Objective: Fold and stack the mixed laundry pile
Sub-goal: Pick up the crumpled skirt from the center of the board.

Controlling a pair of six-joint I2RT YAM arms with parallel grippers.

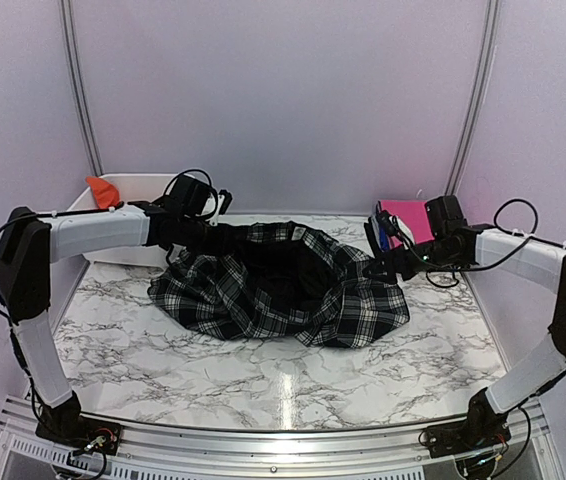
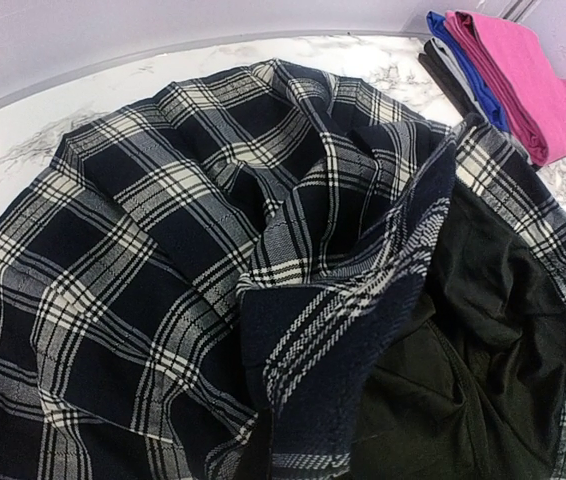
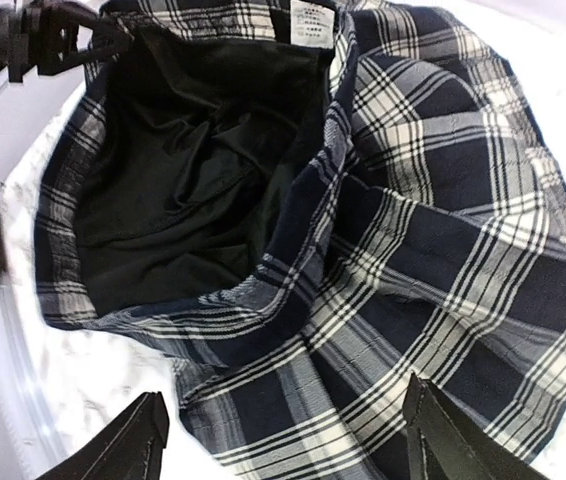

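A black-and-white plaid garment (image 1: 263, 290) with a black lining lies bunched in the middle of the marble table. Its far left edge is pulled up to my left gripper (image 1: 195, 238), which is shut on it. In the left wrist view the plaid cloth (image 2: 163, 250) fills the frame and hides the fingers. My right gripper (image 1: 381, 268) hovers over the garment's right edge. In the right wrist view it (image 3: 288, 430) stands open, with plaid cloth (image 3: 443, 230) lying below between the fingertips (image 3: 148, 425). A bright orange t-shirt (image 1: 102, 190) pokes out of the bin at the back left.
A white plastic bin (image 1: 148, 181) stands at the back left behind the left arm. A folded stack with a pink garment (image 1: 410, 218) on top, over blue and dark pieces (image 2: 468, 75), sits at the back right beside the right arm. Curtain walls close in the table.
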